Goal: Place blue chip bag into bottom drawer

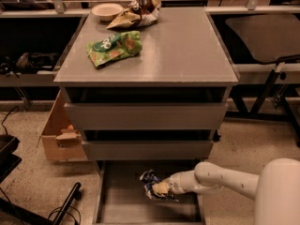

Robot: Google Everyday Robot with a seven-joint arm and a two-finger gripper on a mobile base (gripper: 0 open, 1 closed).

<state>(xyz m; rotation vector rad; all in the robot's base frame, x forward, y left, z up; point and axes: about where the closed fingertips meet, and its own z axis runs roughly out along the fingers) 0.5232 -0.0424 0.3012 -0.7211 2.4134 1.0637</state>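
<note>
The bottom drawer (pixel 117 205) is pulled open below the cabinet, a shallow grey tray. The blue chip bag (pixel 151 184), crinkled navy foil with a pale label, hangs just above the drawer floor at its right half. My gripper (pixel 161 189) reaches in from the right on a white arm and is shut on the bag's right side.
On the cabinet top (pixel 187 50) lie a green bag (pixel 114 47), a brown-and-white bag (pixel 136 12) and a pale bowl (pixel 107 11). The two upper drawers (pixel 145 116) are closed. A cardboard box (pixel 61 135) stands left of the cabinet; cables and a black frame (pixel 65 207) at lower left.
</note>
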